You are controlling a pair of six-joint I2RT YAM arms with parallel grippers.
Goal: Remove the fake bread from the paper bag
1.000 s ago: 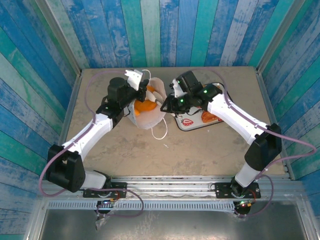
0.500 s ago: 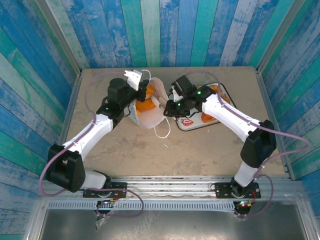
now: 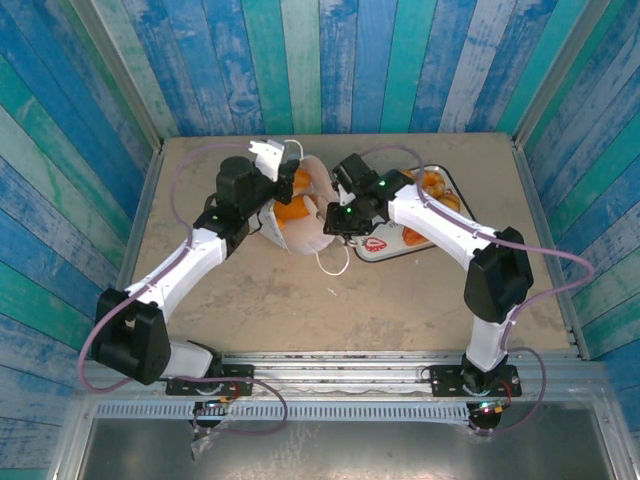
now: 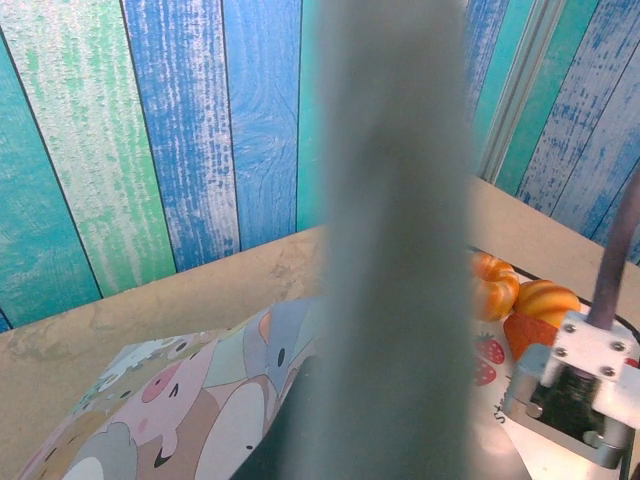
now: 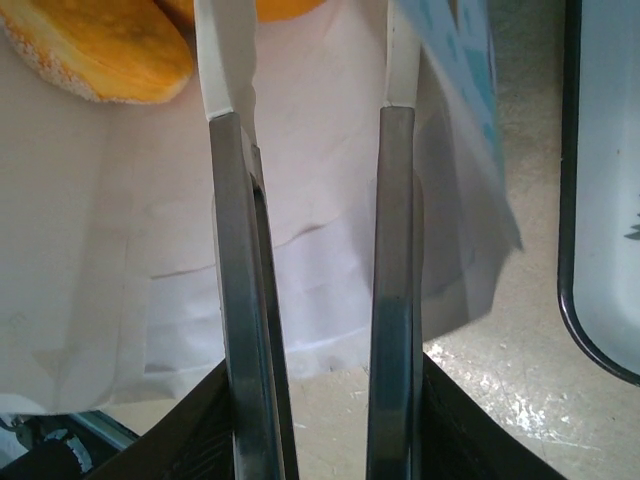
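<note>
fake bread (image 5: 95, 45) inside paper bag (image 5: 330, 230), just beyond right tool (image 5: 312, 60)

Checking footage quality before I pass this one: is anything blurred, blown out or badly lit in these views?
Left wrist: a wide grey band down the middle is fully out of focus, the planks behind it sharp. Right wrist: the right claw's fingers are crisp, the white paper bag bright, nearly washed out. Top external: even light, soft shadows, no glare.
</note>
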